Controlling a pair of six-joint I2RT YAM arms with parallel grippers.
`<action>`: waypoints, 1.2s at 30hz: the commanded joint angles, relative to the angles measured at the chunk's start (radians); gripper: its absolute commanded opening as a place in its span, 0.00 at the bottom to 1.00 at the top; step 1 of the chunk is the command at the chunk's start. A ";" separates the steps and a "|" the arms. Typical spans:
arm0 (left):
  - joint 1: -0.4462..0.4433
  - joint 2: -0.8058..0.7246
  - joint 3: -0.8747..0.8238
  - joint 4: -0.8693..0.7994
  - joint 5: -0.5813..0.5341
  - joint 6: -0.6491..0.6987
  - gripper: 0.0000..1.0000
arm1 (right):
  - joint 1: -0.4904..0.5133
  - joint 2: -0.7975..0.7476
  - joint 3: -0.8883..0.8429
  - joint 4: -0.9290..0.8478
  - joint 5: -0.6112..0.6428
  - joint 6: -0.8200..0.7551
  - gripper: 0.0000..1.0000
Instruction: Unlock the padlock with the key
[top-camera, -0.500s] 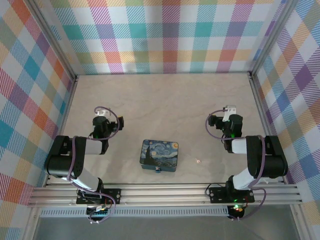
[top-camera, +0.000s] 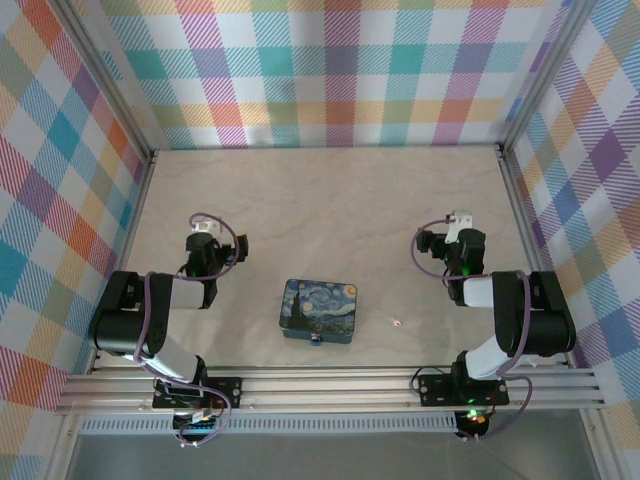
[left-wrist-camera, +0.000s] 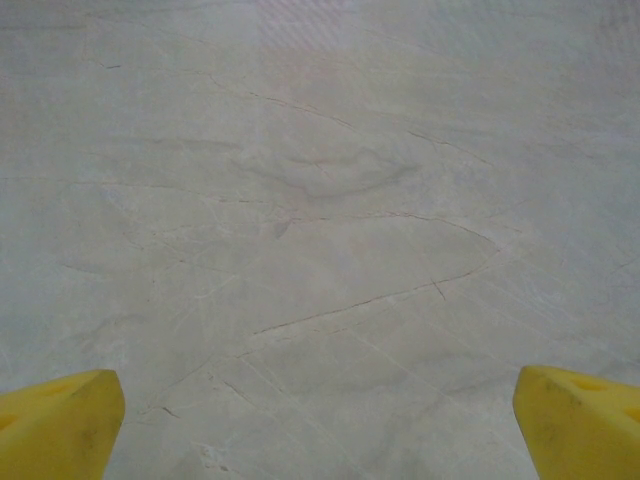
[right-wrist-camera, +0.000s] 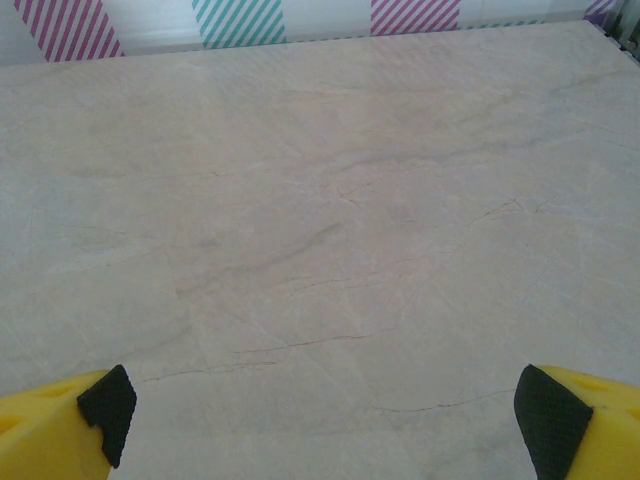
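Overhead, a pale marbled table (top-camera: 320, 200) sits inside walls of pastel plaid, with two robot arms bolted at its near edge. Nothing of the unlocking looks begun.

The padlock (top-camera: 316, 341) is a tiny blue speck at the near side of a dark-blue box (top-camera: 319, 308). The box is printed with a starry night and lies near the middle of the table, between the arms. Whether the padlock is fastened to the box's clasp is too small to tell. The key (top-camera: 397, 322), a very small whitish fleck, lies on the bare table to the right of the box and apart from it, on the right arm's side.

The left gripper (left-wrist-camera: 320, 425) is poised over bare table, left of the box and farther back. Its yellow fingertips (left-wrist-camera: 60, 425) sit at the two bottom corners of the wrist view, spread as wide as they go, with nothing between them. The right gripper (right-wrist-camera: 325, 420) mirrors it on the right side, farther back than the key. Its black pads (right-wrist-camera: 100, 412) are likewise fully apart and empty.

Judged from this, every step is left — picking up the key, steadying the padlock, inserting and turning the key, and freeing the shackle. The key is so small that the pick-up will probably be the fiddly part.
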 joint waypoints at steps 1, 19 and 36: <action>0.012 0.004 0.024 0.000 0.026 0.003 1.00 | 0.007 -0.001 0.007 0.013 0.008 0.016 1.00; 0.019 -0.237 0.035 -0.188 -0.078 -0.046 0.98 | 0.004 -0.283 0.058 -0.336 0.086 0.091 1.00; -0.027 -0.587 0.276 -0.867 0.192 -0.388 1.00 | 0.047 -0.650 0.254 -1.052 -0.237 0.546 1.00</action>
